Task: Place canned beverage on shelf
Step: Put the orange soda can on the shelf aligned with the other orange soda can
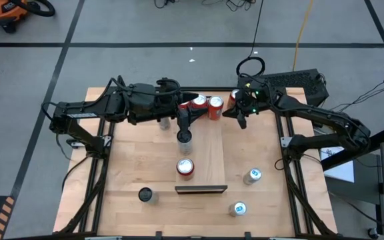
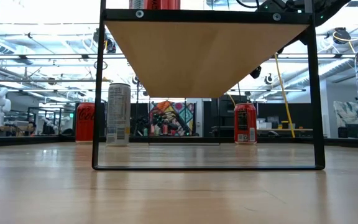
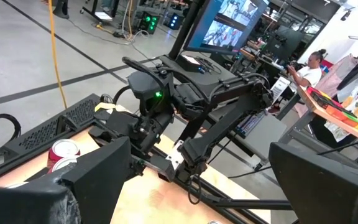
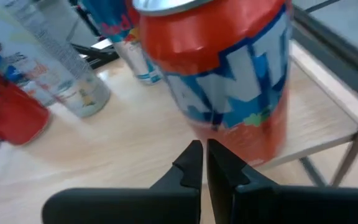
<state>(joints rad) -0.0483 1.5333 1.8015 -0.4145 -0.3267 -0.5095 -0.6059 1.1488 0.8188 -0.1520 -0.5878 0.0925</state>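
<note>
Left end effector (image 1: pixel 185 127) fingers wide, holding nothing, above dark can (image 1: pixel 185 138) on shelf (image 1: pixel 205 157). Right end effector (image 1: pixel 241 120) fingers together, empty, beside shelf's far end, near orange can (image 4: pixel 229 74).

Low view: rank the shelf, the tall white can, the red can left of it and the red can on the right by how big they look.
1. shelf, nearest the camera
2. white can
3. left red can and right red can: these look alike, so not ranked
</note>
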